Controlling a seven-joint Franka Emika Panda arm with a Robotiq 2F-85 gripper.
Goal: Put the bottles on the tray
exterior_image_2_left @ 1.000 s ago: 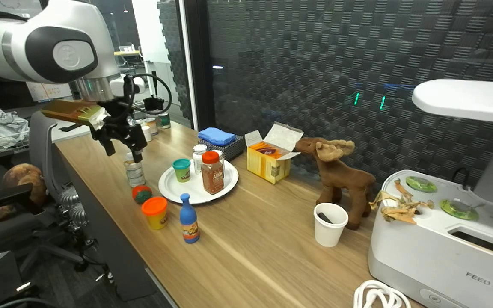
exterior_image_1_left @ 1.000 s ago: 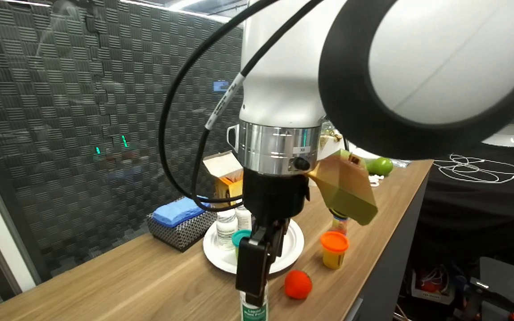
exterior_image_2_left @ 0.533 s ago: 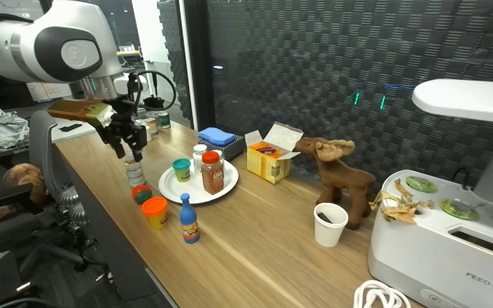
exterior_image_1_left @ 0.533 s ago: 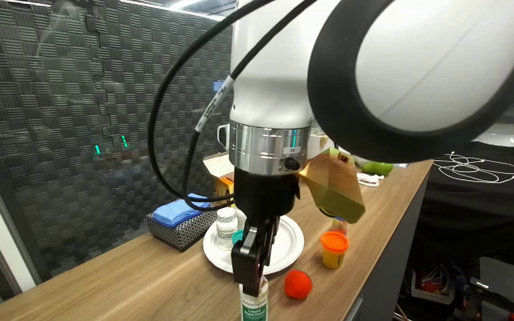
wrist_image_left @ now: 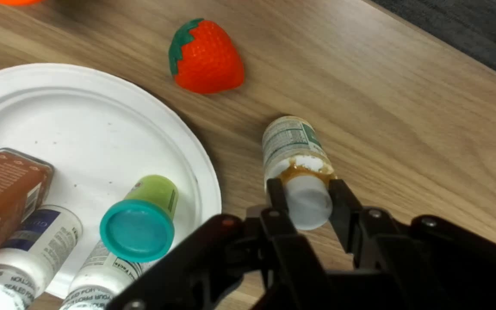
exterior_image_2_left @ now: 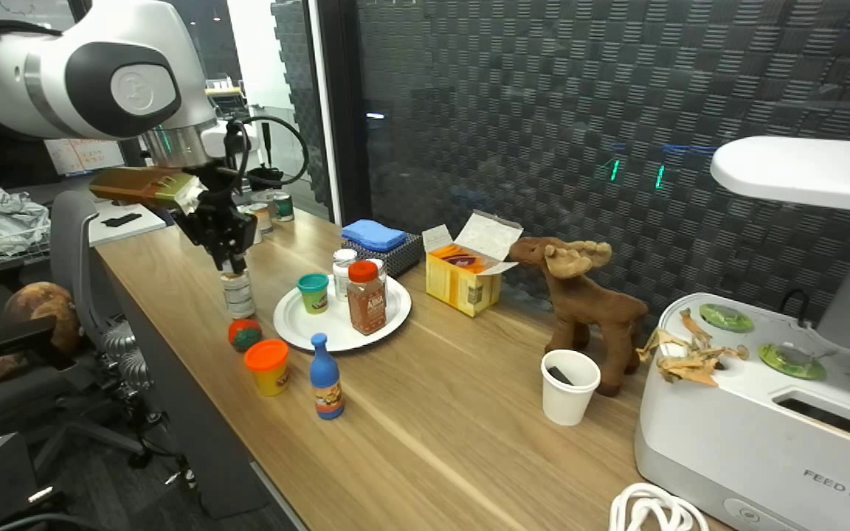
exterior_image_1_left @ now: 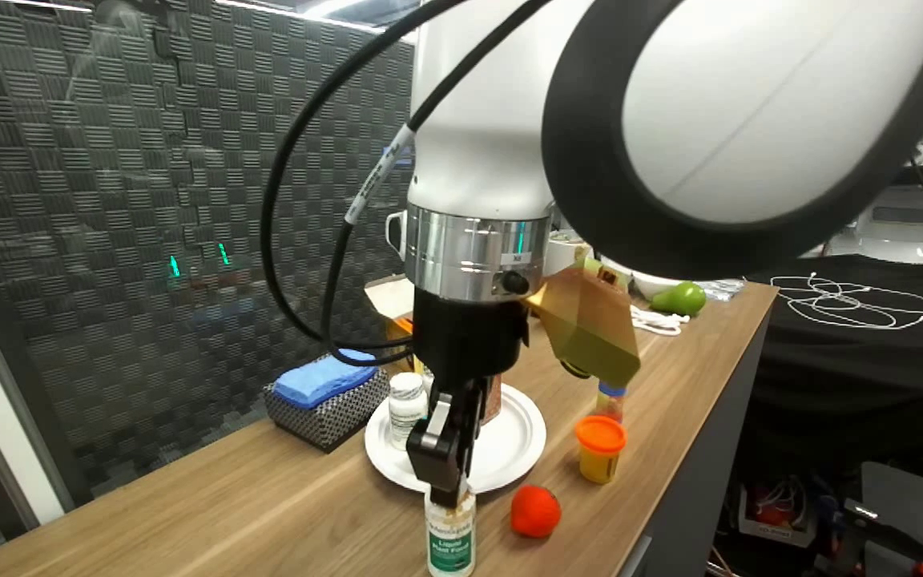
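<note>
Here's the arm (exterior_image_1_left: pixel 477 128), and its wrist points down beside the tray (wrist_image_left: pixel 101 112), an amber-and-green block (exterior_image_1_left: pixel 590 324) jutting out from its flank. The end effector (wrist_image_left: pixel 307 189) hangs nearly plumb over the desk (exterior_image_2_left: pixel 454 442), and look, that's a pinch: jaws pressed in on both sides of the white cap (wrist_image_left: pixel 309 206) of the plant food bottle (exterior_image_1_left: pixel 451 541)! That bottle stands upright on the desk, just outside the tray's rim. Up on the tray, four are aboard: the teal-lidded jar (exterior_image_2_left: pixel 314 296) on the side nearest the plant food bottle, then the red-capped bottle (exterior_image_2_left: pixel 367 302) and two white bottles (exterior_image_2_left: pixel 344 274) close by, one partly hidden in an exterior view. Off the tray but near its rim, a strawberry (wrist_image_left: pixel 208 58) sits between the plant food bottle and the orange-lidded jar (exterior_image_2_left: pixel 268 369), with the blue bottle (exterior_image_2_left: pixel 325 376) upright outside the rim too. And what a desk, all wood grain! Beyond the tray, by the dark chequered wall (exterior_image_2_left: pixel 543 110), a flat blue piece (exterior_image_2_left: pixel 373 234) tops a patterned box (exterior_image_2_left: pixel 403 257), the yellow carton (exterior_image_2_left: pixel 462 287) gapes next along, flaps up, and a plush moose (exterior_image_2_left: pixel 591 306) stands with its muzzle right by it. Well apart from the tray we have a white cup (exterior_image_2_left: pixel 569 398) and a white machine (exterior_image_2_left: pixel 757 442) lettered FEED ME! Across the tray from that wall, past the desk's edge, a grey chair (exterior_image_2_left: pixel 74 228) stands in the gloom
</note>
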